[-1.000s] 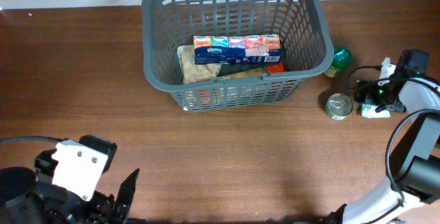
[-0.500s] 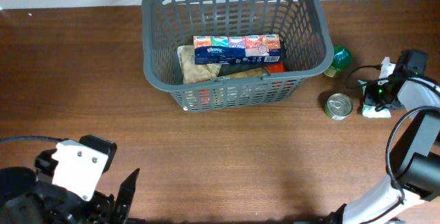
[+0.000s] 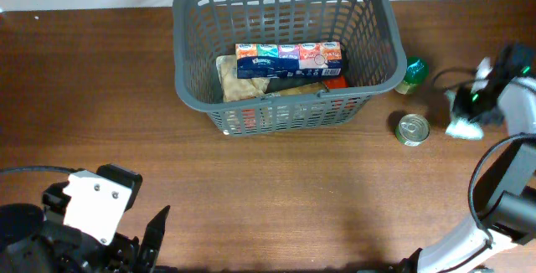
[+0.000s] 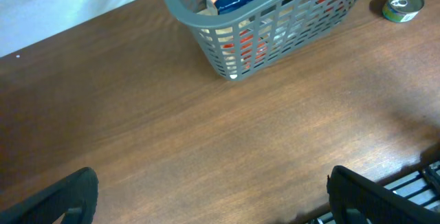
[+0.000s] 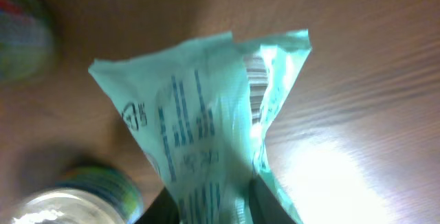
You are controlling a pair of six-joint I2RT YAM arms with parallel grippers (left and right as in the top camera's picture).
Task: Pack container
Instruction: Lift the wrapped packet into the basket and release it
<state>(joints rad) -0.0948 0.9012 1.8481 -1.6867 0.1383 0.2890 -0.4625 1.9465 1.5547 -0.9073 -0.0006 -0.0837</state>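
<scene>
The container (image 3: 180,55), a large dark grey basket, stands at the back centre of the table and holds a multicoloured tissue box (image 3: 289,59) on top of other packs. Its slotted corner (image 4: 227,52) also shows in the left wrist view. To its right, my right gripper (image 5: 210,207) is shut on a mint green plastic packet (image 5: 206,114), pinching its lower end. In the overhead view that gripper (image 3: 471,110) is blurred, with the packet (image 3: 463,128) under it. My left gripper (image 4: 213,207) is wide open over bare wood, holding nothing.
A tin can (image 3: 412,129) stands just left of the held packet, and a green bottle (image 3: 414,72) sits beside the basket's right wall. The can (image 5: 75,196) is close to the fingers in the right wrist view. The left arm (image 3: 92,210) is at the front left.
My right gripper has closed on the mint packet and shifted slightly up and to the right with it. The left arm, basket, can and bottle have not moved.
</scene>
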